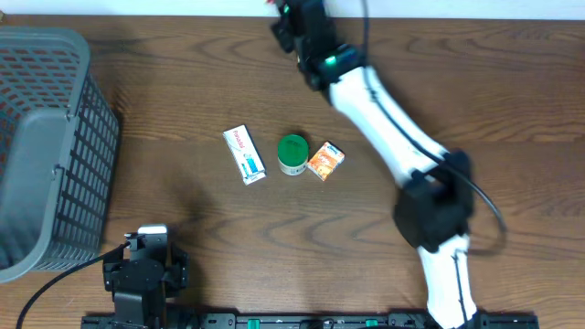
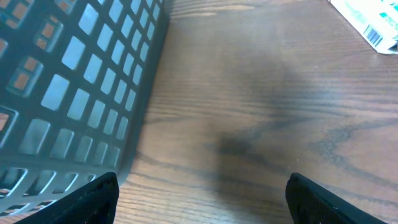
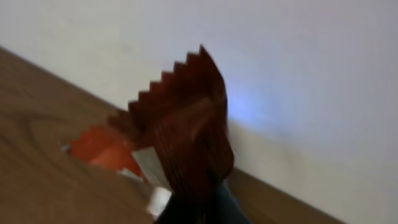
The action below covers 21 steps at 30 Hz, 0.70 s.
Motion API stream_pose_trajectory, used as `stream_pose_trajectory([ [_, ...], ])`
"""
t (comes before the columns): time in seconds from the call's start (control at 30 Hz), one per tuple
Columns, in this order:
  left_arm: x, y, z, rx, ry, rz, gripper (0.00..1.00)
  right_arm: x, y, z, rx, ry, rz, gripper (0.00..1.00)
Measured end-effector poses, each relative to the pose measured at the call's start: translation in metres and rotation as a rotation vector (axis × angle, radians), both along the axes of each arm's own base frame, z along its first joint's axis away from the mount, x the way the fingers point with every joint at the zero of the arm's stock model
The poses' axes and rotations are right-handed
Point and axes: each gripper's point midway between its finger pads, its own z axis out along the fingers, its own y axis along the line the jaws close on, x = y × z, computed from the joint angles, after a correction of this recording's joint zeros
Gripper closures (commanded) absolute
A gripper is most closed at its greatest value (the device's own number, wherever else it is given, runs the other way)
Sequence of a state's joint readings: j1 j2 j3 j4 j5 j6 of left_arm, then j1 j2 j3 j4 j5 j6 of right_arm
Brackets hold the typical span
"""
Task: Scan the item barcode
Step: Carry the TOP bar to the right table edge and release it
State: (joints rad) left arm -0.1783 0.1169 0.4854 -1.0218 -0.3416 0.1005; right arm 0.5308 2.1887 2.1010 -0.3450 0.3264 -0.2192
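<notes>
My right gripper (image 3: 198, 211) is shut on a dark red packet (image 3: 186, 124) with a saw-tooth top edge, which stands upright in front of the white wall. In the overhead view the right gripper (image 1: 297, 26) is at the table's far edge and the packet is hidden under it. The blurred orange-red part with a white patch in the right wrist view is more of the same packet. No barcode shows on the packet. My left gripper (image 2: 202, 205) hangs open over bare wood beside the basket, holding nothing; overhead, the left gripper (image 1: 146, 256) is near the front left.
A grey mesh basket (image 1: 46, 146) fills the left side; its wall (image 2: 81, 81) is close to my left fingers. Mid-table lie a white box (image 1: 244, 154), a green round tin (image 1: 292, 154) and an orange packet (image 1: 325, 160). The white box's barcode corner (image 2: 373, 22) shows.
</notes>
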Motion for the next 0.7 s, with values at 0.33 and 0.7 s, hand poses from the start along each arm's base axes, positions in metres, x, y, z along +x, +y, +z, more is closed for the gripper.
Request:
stream_pose_trajectory([
  [0.33,0.000,0.000,0.000,0.000,0.000,0.000,0.14,-0.099,-0.219,0.020,-0.137,0.372,-0.558,0.98],
  [0.7,0.000,0.000,0.000,0.000,0.000,0.000,0.14,-0.175,-0.456,-0.052,-0.039,0.603,-1.255,0.98],
])
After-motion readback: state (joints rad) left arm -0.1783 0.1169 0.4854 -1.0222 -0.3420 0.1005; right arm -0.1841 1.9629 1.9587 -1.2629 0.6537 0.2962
